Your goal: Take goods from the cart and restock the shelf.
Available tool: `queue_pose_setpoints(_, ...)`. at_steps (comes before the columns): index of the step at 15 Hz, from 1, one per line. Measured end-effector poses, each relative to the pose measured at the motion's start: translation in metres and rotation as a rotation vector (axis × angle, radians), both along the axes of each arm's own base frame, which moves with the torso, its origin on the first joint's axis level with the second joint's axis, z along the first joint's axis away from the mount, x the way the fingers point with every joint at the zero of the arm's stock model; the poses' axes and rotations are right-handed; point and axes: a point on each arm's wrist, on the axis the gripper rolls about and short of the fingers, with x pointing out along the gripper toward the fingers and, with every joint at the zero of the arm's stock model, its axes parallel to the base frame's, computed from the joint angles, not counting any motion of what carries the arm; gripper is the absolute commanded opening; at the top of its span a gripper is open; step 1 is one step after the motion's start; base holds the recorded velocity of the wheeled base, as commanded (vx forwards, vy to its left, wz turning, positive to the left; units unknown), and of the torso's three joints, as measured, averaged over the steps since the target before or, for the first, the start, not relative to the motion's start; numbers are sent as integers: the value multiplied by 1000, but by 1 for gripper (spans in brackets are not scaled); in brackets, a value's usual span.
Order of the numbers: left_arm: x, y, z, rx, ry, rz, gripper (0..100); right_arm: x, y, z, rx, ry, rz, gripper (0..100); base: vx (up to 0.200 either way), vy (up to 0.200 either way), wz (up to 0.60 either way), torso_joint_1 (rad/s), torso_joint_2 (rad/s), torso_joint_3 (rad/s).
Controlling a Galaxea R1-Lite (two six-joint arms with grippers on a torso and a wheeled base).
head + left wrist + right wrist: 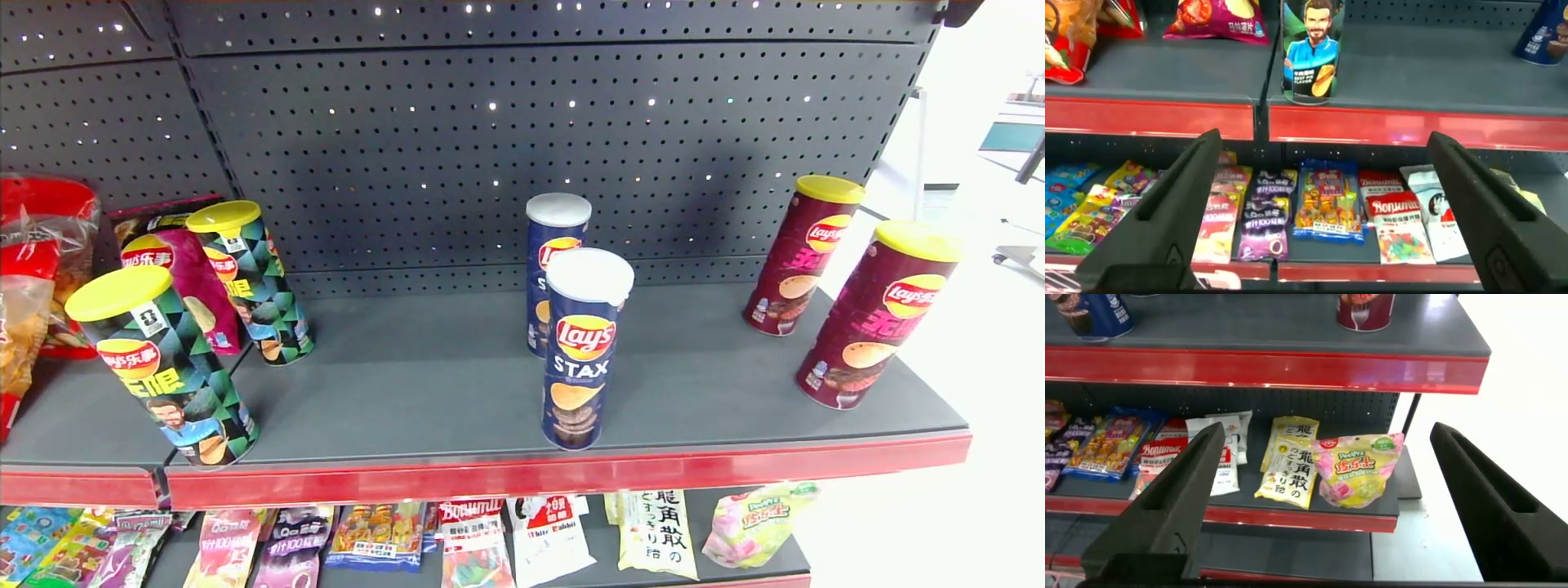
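Head camera looks down on the upper shelf (457, 384); both wrist cameras, lower, face its red edge (1372, 126).

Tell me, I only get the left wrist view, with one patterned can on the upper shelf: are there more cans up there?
Observer: Yes, the head view shows a second patterned can farther back.
Operator: Any other kinds?
Observer: Two maroon cans stand near the right end of the shelf.
Operator: Is the other gripper holding anything?
Observer: No, the right gripper is open and empty, facing the snack bags below.
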Motion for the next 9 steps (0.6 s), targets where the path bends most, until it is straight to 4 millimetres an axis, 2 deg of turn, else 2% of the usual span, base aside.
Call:
queue_pose_setpoints(3,0,0,0,0,-3,0,100,0,0,0,21,-4,-26,100,0,0,0,0,0,0)
queue_pose_setpoints(5,0,0,0,0,-4,0,100,-1,0,15,50,-59,0,100,0,0,0,0,0,0)
queue_pose_setpoints(7,0,0,0,0,-4,0,100,-1,0,48,102,-104,70,100,0,0,0,0,0,0)
queue_pose_setpoints(9,0,0,0,0,-4,0,100,7,2,92,132,-113,169,100,0,0,0,0,0,0)
